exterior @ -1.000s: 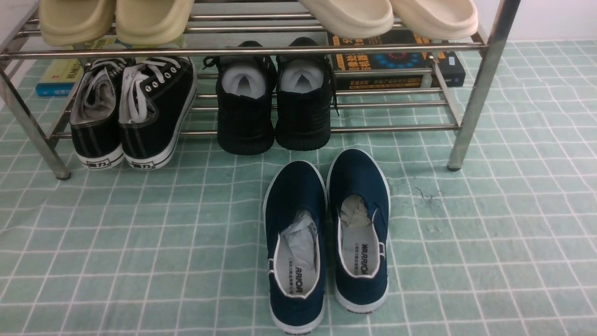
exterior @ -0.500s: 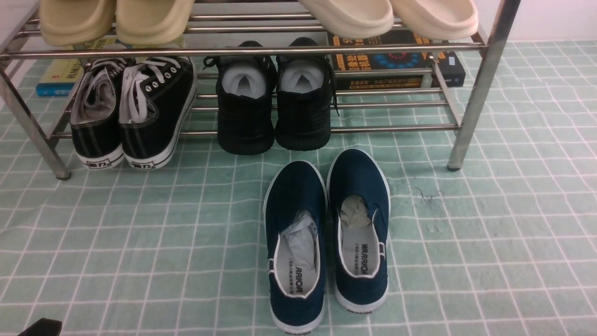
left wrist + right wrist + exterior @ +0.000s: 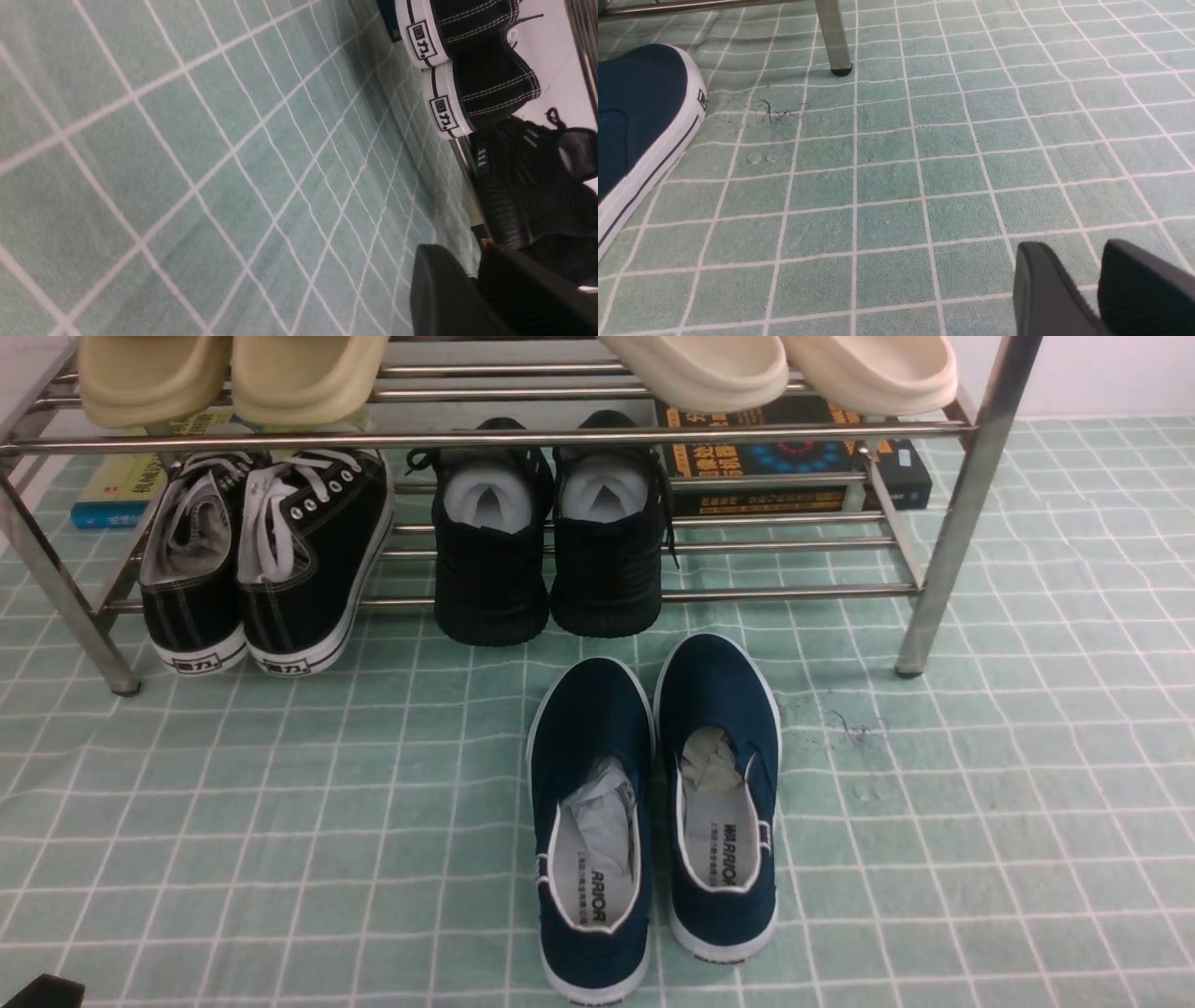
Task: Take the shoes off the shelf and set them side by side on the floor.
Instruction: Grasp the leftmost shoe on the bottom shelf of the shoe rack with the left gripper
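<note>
The shoes, black canvas lace-ups with white laces, sit heel-out on the lower tier of the shelf (image 3: 467, 437) at its left end: one shoe (image 3: 191, 579) beside the other (image 3: 313, 551). Their white heels (image 3: 486, 88) also show in the left wrist view. Only the tip of my left gripper (image 3: 42, 991) shows in the front view, at the bottom left corner, low over the floor (image 3: 280, 803) and far from the shoes. It (image 3: 467, 268) is partly open and holds nothing. My right gripper (image 3: 1069, 254) hovers over bare floor, open and holding nothing; the front view does not show it.
All-black knit sneakers (image 3: 546, 551) occupy the middle of the lower tier. Navy slip-ons (image 3: 653, 803) lie side by side on the floor in front. Beige slippers (image 3: 233, 373) and cream ones (image 3: 775, 369) rest on the top tier; books (image 3: 794, 457) lie behind. A steel shelf leg (image 3: 833, 37) stands nearby.
The left gripper's tip came into the bottom left corner of the front view, then slid further left. Nothing else moved.
</note>
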{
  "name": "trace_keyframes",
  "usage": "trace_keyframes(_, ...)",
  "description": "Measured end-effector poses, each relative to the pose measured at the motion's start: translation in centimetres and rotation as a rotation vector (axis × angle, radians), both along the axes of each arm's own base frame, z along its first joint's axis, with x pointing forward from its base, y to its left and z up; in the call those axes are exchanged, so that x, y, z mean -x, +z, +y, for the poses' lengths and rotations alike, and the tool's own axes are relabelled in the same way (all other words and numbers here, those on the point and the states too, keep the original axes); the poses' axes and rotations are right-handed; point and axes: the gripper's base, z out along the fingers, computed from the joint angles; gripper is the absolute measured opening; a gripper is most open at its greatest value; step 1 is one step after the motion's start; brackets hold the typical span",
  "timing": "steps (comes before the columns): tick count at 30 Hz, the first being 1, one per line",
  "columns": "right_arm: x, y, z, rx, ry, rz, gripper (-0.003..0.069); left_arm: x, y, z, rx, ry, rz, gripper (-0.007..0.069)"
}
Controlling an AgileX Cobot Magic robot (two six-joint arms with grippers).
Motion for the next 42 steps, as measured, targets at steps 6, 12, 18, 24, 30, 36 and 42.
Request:
trace_keyframes(6, 0.0, 0.0, 0.0, 0.000, 0.000, 0.000, 0.0217, 1.7, 6.7, 0.7, -0.224, 0.013, 0.053, 0.0001)
trace_keyframes(12, 0.0, 0.0, 0.0, 0.000, 0.000, 0.000, 0.0225, 0.3, 11.8, 1.3, -0.321, 0.023, 0.272, 0.0001)
trace_keyframes(18, 0.0, 0.0, 0.0, 0.000, 0.000, 0.000, 0.0235, -6.3, 14.2, 0.4, -0.493, -0.278, 0.684, 0.0001)
trace_keyframes(24, 0.0, 0.0, 0.0, 0.000, 0.000, 0.000, 0.0237, -12.4, 12.4, -0.5, -0.514, -0.498, 0.875, 0.0022)
trace_keyframes(30, 0.0, 0.0, 0.0, 0.000, 0.000, 0.000, 0.0237, -17.7, 12.6, 0.2, -0.620, -0.430, 0.780, 0.0075)
trace_keyframes(36, 0.0, 0.0, 0.0, 0.000, 0.000, 0.000, 0.0237, -21.6, 10.7, 0.8, -0.664, -0.351, 0.740, 0.0185)
trace_keyframes(42, 0.0, 0.0, 0.0, 0.000, 0.000, 0.000, 0.0237, -24.7, 10.5, 1.5, -0.499, -0.262, 0.729, 0.0319)
